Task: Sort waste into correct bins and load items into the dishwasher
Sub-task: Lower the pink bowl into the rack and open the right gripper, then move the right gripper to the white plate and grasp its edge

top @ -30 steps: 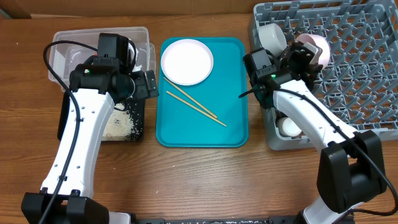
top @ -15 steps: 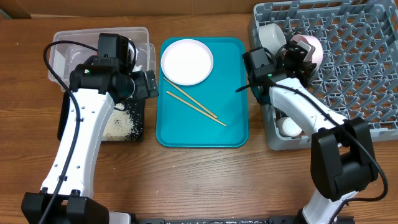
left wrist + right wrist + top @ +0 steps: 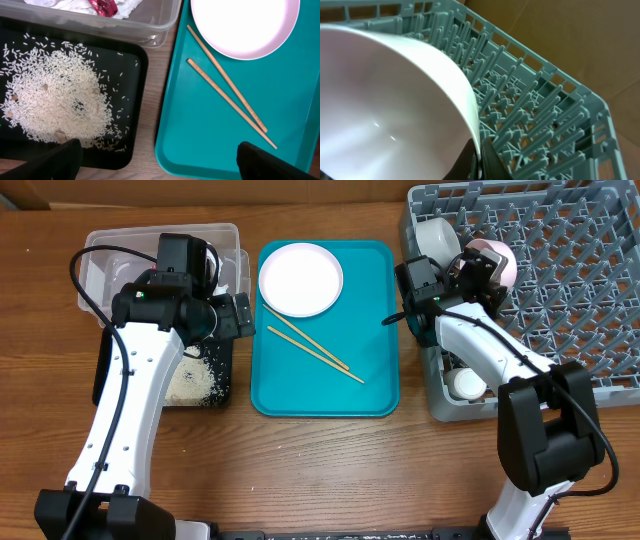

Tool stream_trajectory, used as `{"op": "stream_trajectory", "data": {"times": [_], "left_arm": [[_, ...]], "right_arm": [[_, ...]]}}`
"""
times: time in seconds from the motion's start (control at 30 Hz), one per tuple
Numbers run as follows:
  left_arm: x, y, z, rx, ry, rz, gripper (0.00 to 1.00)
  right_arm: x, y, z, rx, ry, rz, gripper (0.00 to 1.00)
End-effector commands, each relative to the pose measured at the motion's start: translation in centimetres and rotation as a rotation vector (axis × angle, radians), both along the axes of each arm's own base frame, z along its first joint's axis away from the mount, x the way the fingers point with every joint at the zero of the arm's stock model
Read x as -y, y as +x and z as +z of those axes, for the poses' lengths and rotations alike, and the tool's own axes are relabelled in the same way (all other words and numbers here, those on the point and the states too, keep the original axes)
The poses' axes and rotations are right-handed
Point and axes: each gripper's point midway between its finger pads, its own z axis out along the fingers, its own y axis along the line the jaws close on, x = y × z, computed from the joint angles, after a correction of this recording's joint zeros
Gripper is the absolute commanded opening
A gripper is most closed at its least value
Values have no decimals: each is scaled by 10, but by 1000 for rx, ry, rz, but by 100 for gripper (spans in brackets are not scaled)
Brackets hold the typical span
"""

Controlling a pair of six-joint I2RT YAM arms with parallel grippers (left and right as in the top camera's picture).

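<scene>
My right gripper (image 3: pixel 479 162) is shut on the rim of a pale pink-white bowl (image 3: pixel 385 100) and holds it tilted over the grey dish rack (image 3: pixel 535 105). In the overhead view the bowl (image 3: pixel 497 252) is at the rack's (image 3: pixel 580 300) left part. My left gripper (image 3: pixel 159 165) is open and empty, above the gap between the black tray (image 3: pixel 135 60) of rice grains (image 3: pixel 55 95) and the teal tray (image 3: pixel 200 130). The white plate (image 3: pixel 300 278) and chopsticks (image 3: pixel 315 350) lie on the teal tray. The red wrapper (image 3: pixel 102 6) and napkin (image 3: pixel 127 7) lie in the clear tub (image 3: pixel 160 30).
Another white bowl (image 3: pixel 435 238) stands on edge in the rack's back left corner. A small white cup (image 3: pixel 465 383) sits in the rack's front left corner, under my right arm. A cardboard wall runs behind the table.
My right gripper and the bowl have shifted slightly left over the rack. The left arm has not moved.
</scene>
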Motion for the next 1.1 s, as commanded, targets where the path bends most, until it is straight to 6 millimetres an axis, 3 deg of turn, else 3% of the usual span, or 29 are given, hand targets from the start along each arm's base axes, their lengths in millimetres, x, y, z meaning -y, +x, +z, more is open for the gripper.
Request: {"op": "stream_trajectory", "data": {"times": [0.0, 0.53, 0.63, 0.7, 0.83, 0.9, 1.07], "left_arm": [[0, 5, 7, 20, 3, 9, 100], [0, 4, 7, 20, 3, 9, 100], [0, 4, 7, 20, 3, 8, 99], [0, 4, 7, 20, 3, 8, 100], [0, 4, 7, 20, 3, 8, 100], [0, 4, 7, 20, 3, 8, 100], [0, 4, 7, 20, 3, 9, 100]], "right_arm": [[-7, -4, -13, -79, 14, 32, 4], [-35, -19, -15, -194, -36, 110, 4], [-43, -20, -15, -200, -40, 131, 12], [-49, -21, -13, -202, -39, 147, 26], [-60, -24, -1, -175, -30, 178, 62], [-70, -24, 8, -161, 15, 209, 70], [-114, -19, 9, -249, 255, 377, 74]]}}
